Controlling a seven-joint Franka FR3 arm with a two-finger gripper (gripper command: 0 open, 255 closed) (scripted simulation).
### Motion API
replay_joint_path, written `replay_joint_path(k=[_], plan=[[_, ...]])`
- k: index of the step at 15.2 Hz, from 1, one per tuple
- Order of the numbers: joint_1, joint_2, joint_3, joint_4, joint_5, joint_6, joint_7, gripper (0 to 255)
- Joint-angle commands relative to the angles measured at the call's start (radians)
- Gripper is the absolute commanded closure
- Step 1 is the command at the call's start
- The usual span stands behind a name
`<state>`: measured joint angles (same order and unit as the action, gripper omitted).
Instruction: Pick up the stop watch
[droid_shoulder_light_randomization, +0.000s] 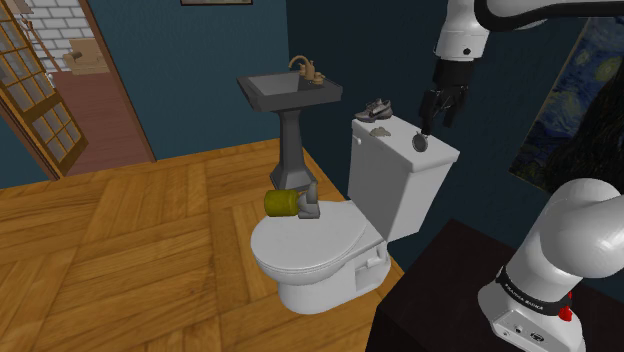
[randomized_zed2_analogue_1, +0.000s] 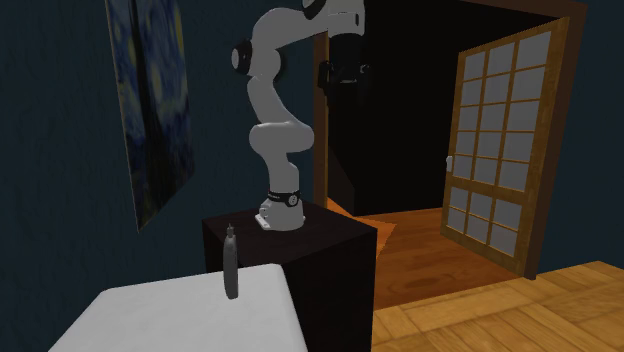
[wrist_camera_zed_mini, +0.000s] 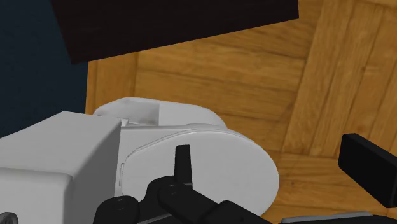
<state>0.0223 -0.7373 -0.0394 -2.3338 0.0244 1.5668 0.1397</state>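
Observation:
The stop watch (droid_shoulder_light_randomization: 421, 141) is a small round grey disc with a dark rim, on the white toilet tank lid (droid_shoulder_light_randomization: 400, 150) near the lid's end closest to the arm. In the second exterior view the stop watch (randomized_zed2_analogue_1: 232, 266) is seen edge-on, standing upright on the lid (randomized_zed2_analogue_1: 190, 310). My black gripper (droid_shoulder_light_randomization: 438, 118) hangs well above the watch and off to its side, pointing down and not touching it. In the wrist view the gripper (wrist_camera_zed_mini: 277, 167) is open, with one finger (wrist_camera_zed_mini: 183, 162) over the toilet seat and nothing between the two.
A grey shoe (droid_shoulder_light_randomization: 375, 109) and a small grey lump (droid_shoulder_light_randomization: 380, 131) lie on the lid's far end. An olive roll (droid_shoulder_light_randomization: 283, 203) rests on the closed toilet seat (droid_shoulder_light_randomization: 305, 245). A dark pedestal sink (droid_shoulder_light_randomization: 290, 92) stands behind, a blue wall beside the tank. My dark stand (randomized_zed2_analogue_1: 300, 250) is close by.

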Motion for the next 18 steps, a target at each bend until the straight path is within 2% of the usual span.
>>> replay_joint_path(k=[1,10,18], plan=[[0.000,0.000,0.000,0.000,0.000,0.000,0.000,0],[-0.073,0.133,-0.129,-0.054,-0.098,0.234,-0.108,0],[-0.123,0.319,-0.248,-0.023,-0.139,0.438,-0.203,0]])
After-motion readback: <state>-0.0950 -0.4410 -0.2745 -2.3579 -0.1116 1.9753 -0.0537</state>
